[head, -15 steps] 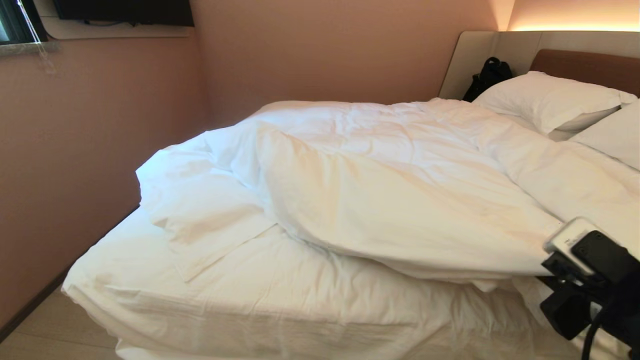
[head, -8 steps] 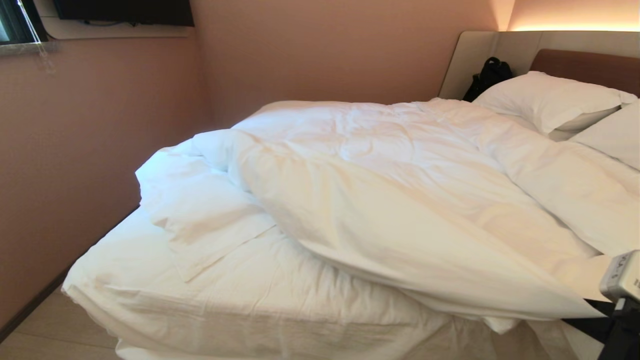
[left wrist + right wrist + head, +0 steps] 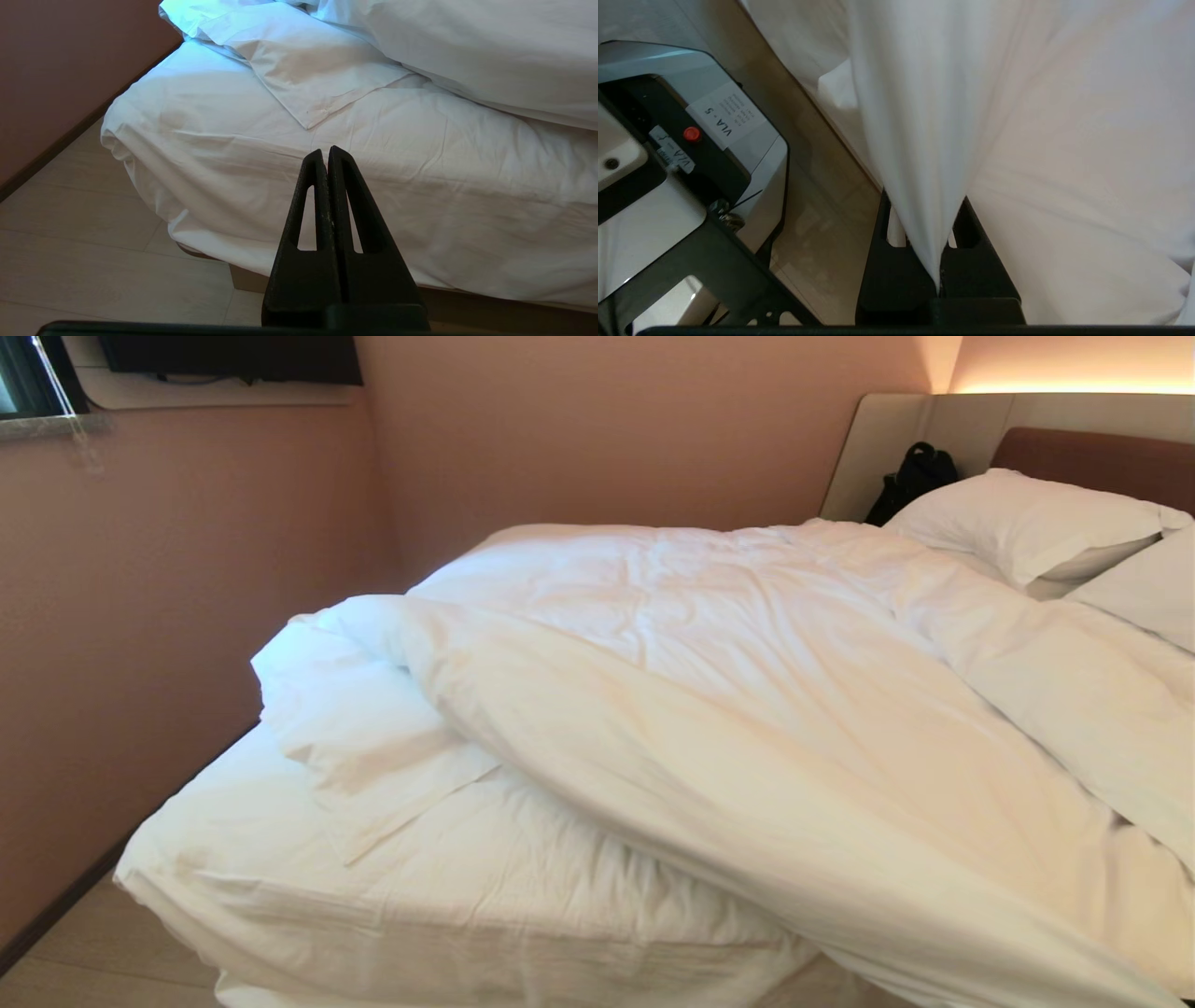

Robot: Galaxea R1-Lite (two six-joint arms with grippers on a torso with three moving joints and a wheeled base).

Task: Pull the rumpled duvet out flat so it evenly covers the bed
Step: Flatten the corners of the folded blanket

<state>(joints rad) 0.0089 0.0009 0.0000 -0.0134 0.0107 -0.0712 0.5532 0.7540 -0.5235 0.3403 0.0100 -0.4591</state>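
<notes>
Duvet [image 3: 747, 709], soft, bulky and probably light, lies bunched diagonally over the bed [image 3: 448, 905], best taken at its hem, where the right pincer [image 3: 936, 252] pinches a fold; left pincer [image 3: 327, 161] hangs pressed together.

One bed [image 3: 392, 915] is seen, and one duvet [image 3: 747, 709] is counted on it. Two pillows are counted at the headboard: a far pillow [image 3: 1018, 523] and a near pillow [image 3: 1144, 583]. One black bag [image 3: 910, 476] is seen. Two claws are counted: the left claw [image 3: 328, 156] and the right claw [image 3: 924, 233]
</notes>
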